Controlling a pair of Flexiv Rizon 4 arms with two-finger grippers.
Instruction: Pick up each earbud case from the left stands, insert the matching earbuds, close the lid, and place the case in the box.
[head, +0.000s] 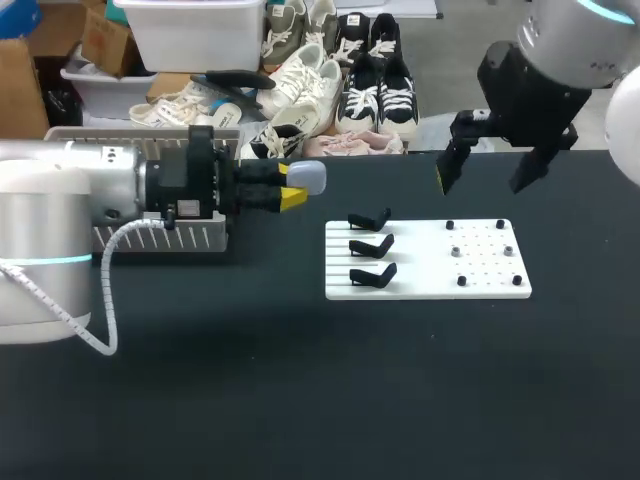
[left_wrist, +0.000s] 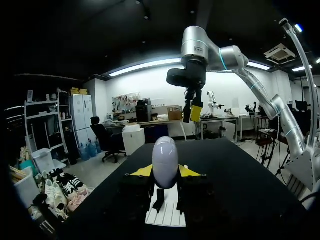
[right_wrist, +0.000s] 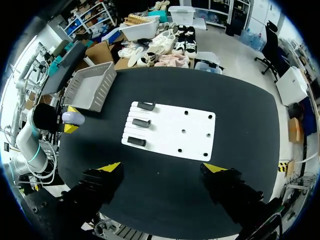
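Note:
My left gripper is shut on a pale lilac earbud case, holding it in the air to the left of the white board. In the left wrist view the closed case stands upright between the yellow fingertips, above the board's stand end. Three black stands on the board's left part hold nothing. My right gripper hangs open, high over the table's far right. From the right wrist view its open gripper looks down on the board and the case.
A grey slatted box sits at the table's left behind my left arm, also seen as the box. Small dark pegs dot the board's right half. My right arm hangs ahead of the left gripper.

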